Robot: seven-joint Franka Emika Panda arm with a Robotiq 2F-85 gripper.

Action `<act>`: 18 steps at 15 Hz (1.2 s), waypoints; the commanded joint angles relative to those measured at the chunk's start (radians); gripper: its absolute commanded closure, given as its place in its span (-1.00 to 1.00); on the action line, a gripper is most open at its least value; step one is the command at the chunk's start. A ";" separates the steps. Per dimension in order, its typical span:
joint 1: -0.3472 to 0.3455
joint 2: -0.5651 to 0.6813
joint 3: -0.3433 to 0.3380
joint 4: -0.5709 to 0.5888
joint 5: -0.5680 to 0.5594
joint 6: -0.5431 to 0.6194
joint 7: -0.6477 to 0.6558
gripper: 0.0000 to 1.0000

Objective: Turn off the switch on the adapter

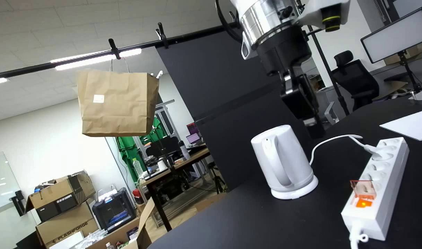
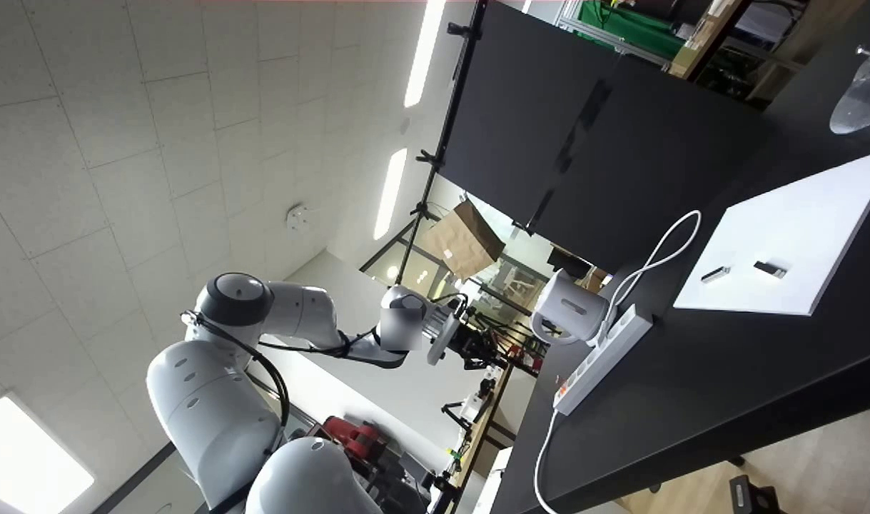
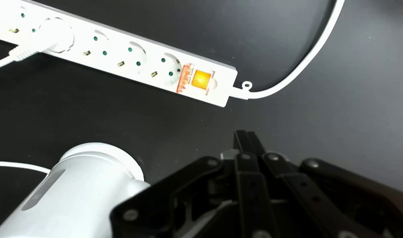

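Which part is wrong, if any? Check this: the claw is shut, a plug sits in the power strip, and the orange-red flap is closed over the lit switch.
Not quite: the orange-red flap is open, not closed. The wrist view shows it raised beside the lit switch, which is uncovered. The rest holds: the claw is shut, and a plug sits in the power strip.

One adapter (image 3: 115, 50), one switch (image 3: 201, 79) — one plug (image 3: 57, 34), one kettle (image 3: 77, 201)

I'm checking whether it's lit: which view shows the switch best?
The wrist view: the switch appears largest there, unobstructed and glowing amber. Both exterior views show it much smaller, as an orange patch on the power strip.
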 commanded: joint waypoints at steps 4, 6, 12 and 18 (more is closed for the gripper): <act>-0.006 -0.007 0.006 -0.114 0.004 0.123 -0.040 1.00; -0.005 -0.002 0.003 -0.141 -0.006 0.161 -0.039 1.00; -0.006 0.016 0.002 -0.130 -0.002 0.140 -0.033 0.98; -0.005 0.016 0.003 -0.130 -0.002 0.140 -0.033 1.00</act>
